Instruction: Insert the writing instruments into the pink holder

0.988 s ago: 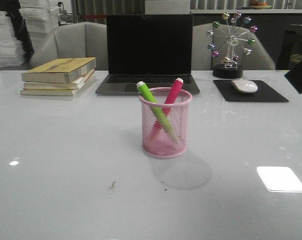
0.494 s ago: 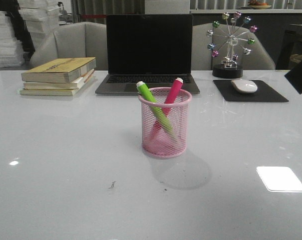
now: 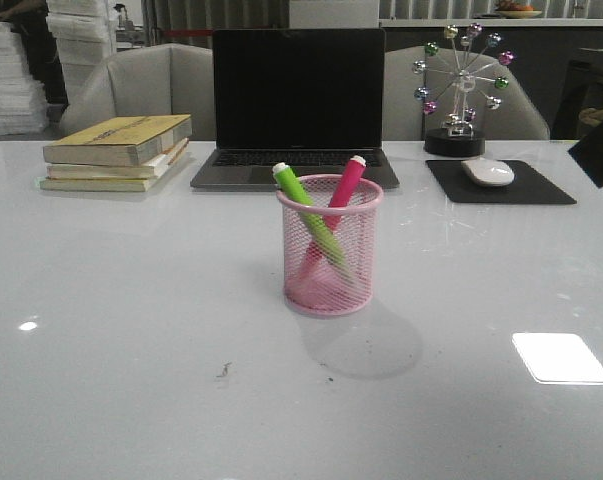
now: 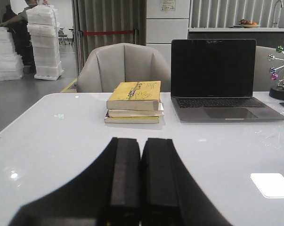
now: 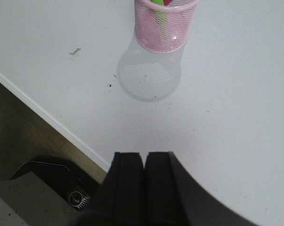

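Note:
The pink holder stands upright at the middle of the white table. Both writing instruments are inside it, crossed: the lime green marker leans left and the magenta marker leans right, whitish ends above the rim. The right wrist view shows the holder well ahead of my right gripper, which is shut on nothing near the table's front edge. My left gripper is also shut and empty, well above the table in front of the books. Neither gripper's fingers show in the front view.
A stack of books lies at the back left and an open laptop at the back middle. A mouse on a black pad and a ferris-wheel ornament are at the back right. A dark arm part shows at the right edge.

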`<state>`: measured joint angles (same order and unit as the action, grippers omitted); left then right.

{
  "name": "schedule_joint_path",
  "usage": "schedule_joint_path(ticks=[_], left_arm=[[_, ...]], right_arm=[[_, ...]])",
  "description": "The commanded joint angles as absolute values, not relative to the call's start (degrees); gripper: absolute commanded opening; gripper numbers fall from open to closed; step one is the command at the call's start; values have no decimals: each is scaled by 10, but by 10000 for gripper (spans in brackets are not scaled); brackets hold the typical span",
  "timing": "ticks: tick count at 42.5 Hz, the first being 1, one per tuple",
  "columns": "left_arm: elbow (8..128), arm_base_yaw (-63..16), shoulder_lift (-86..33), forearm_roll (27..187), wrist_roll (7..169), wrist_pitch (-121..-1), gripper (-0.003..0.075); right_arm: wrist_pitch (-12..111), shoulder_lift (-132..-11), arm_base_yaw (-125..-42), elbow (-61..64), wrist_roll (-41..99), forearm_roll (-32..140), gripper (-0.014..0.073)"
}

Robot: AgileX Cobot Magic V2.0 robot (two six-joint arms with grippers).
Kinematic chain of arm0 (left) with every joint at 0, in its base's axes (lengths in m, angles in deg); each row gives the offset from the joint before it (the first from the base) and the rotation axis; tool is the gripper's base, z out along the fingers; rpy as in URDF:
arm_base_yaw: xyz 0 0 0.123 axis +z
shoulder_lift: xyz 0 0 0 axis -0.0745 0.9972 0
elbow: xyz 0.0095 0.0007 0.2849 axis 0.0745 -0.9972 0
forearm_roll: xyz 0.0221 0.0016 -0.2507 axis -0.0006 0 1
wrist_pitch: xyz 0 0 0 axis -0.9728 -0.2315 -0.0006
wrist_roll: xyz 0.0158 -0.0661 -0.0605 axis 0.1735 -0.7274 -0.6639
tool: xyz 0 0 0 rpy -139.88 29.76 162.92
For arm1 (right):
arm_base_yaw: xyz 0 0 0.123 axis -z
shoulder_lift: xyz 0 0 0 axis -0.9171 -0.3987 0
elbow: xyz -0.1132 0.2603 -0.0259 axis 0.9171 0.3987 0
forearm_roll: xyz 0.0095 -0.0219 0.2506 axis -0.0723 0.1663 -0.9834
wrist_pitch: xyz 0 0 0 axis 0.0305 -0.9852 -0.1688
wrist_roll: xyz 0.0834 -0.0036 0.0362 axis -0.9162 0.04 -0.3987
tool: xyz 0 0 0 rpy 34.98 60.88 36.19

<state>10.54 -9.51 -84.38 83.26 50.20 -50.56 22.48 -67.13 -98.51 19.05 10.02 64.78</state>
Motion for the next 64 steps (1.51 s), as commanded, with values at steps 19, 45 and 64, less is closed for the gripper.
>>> schedule_joint_path(ticks=[19, 45, 64], left_arm=[[103, -95, -855, 838, 497, -454, 91], [103, -95, -855, 838, 497, -454, 92], [103, -95, -855, 838, 497, -454, 91]], right_arm=[[403, -466, -804, 306, 112, 667, 56], [613, -112, -637, 629, 105, 658, 56], [641, -112, -648, 629, 67, 667, 56]])
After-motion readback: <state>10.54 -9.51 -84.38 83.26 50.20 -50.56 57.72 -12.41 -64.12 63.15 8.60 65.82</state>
